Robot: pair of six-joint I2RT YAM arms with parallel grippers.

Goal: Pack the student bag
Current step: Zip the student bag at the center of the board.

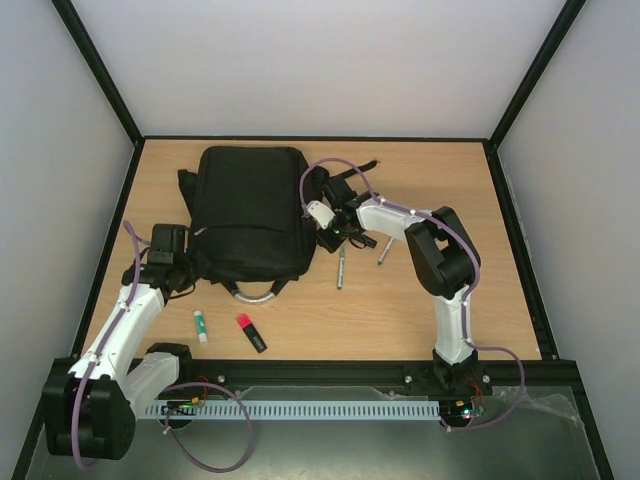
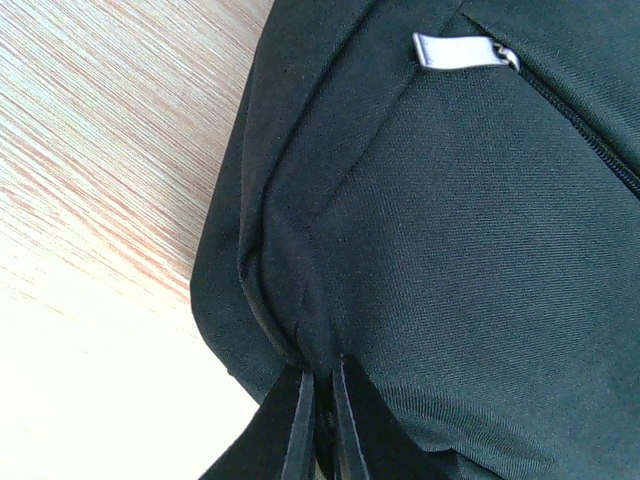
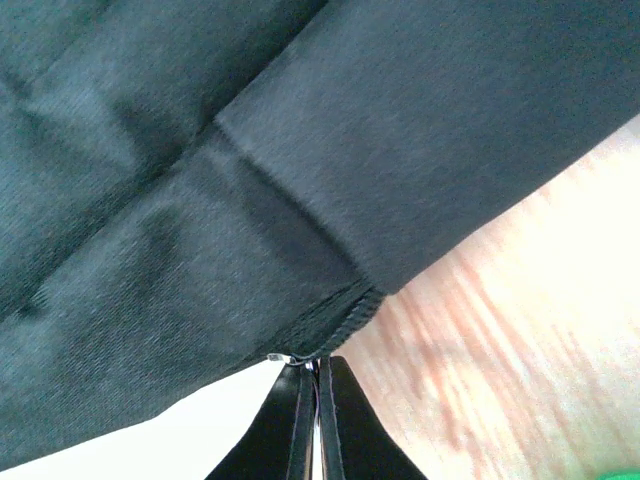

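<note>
While the big black student bag (image 1: 250,212) lies flat on the far left part of the wooden tabletop (image 1: 450,300), both arms reach in to it from the near side. Its grey handle (image 1: 255,292) curves out of the near end of the bag. The left gripper (image 2: 320,378) is at the near left corner of the bag. Its two fingers are close together and pinch a fold of the black cloth where the seam runs down. A flat silver zipper pull (image 2: 455,52) lies on the bag a little way from that corner. The right gripper (image 3: 312,365) is at the right edge of the bag. Its fingers are pressed together, and their tips nip the zipper edge, where a tiny silver bit shows. Just right of the bag, one thin pen (image 1: 340,268) lies on the wood, and a second thin pen (image 1: 383,250) lies near it, farther right. Nearer the arms, a small white glue stick (image 1: 201,325) lies on the left. A black marker with a pink cap (image 1: 251,333) lies just to its right, apart from the bag.
</note>
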